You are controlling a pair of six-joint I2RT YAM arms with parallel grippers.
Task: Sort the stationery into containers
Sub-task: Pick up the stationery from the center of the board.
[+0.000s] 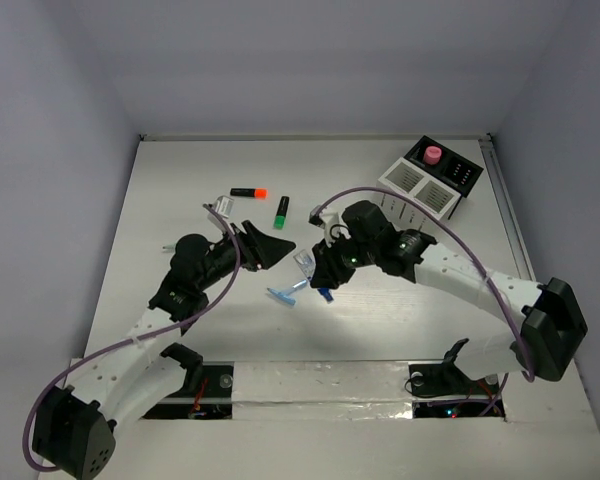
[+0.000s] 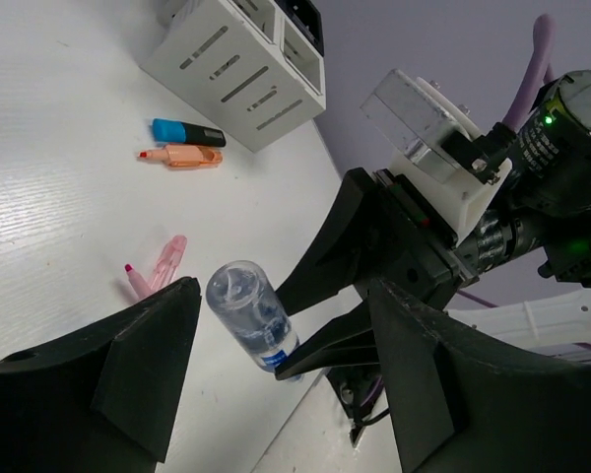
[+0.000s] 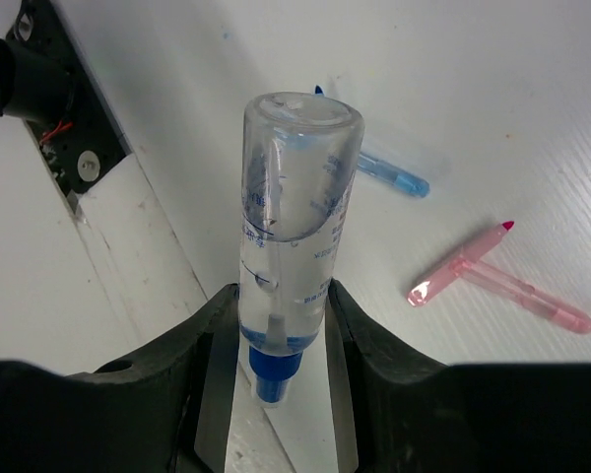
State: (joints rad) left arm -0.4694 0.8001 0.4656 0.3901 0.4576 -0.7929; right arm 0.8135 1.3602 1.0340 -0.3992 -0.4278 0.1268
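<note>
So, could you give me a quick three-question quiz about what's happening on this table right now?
1. What does the right tool grip?
A) an orange-capped marker
B) a clear bottle with a blue cap
C) a pink T-shaped piece

2. True or false: the left tool is shut on a pen.

3. Fill the gap: the highlighter lying beside the orange-capped highlighter has a ___ cap.

Key: 1 B. 2 False: its fingers stand apart and it holds nothing. 3 Green.
</note>
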